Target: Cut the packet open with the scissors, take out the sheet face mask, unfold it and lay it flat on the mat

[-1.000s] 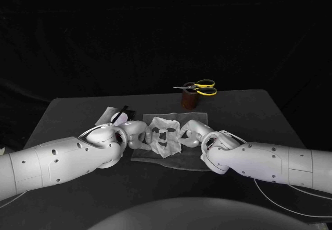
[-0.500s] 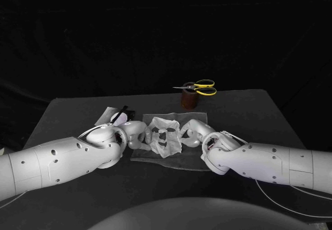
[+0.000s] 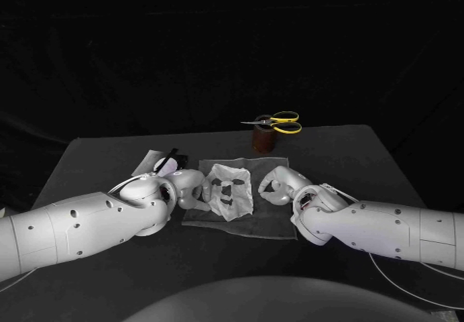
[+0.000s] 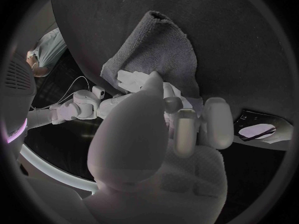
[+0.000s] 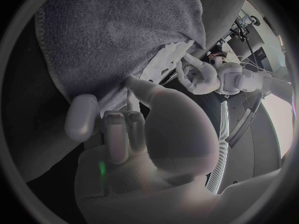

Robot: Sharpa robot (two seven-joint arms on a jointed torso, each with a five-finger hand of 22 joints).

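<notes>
Far left on the black table lies the packet. It rests flat behind the left hand, with a dark strip along one edge, and is clear of the mat.

The left hand is at the mat's left edge. In the left wrist view its thumb and curled fingers reach the left border of the sheet face mask, but they are part open, so this hand is not grasping the mask.

The mask is unfolded and spread open between the two hands over the middle of the grey mat, with its eye and mouth openings visible. Some creasing shows along its lower part. Whether it lies fully down on the mat or is held slightly above it cannot be determined.

The right hand is just right of the mask, with a gap between them. In the right wrist view its thumb tip is over the mat, short of the mask's edge, and its other fingers are curled in. It is not gripping the mask.

At the rear of the table, well apart from the mat, the yellow-handled scissors rest closed on top of a brown cylindrical holder.
</notes>
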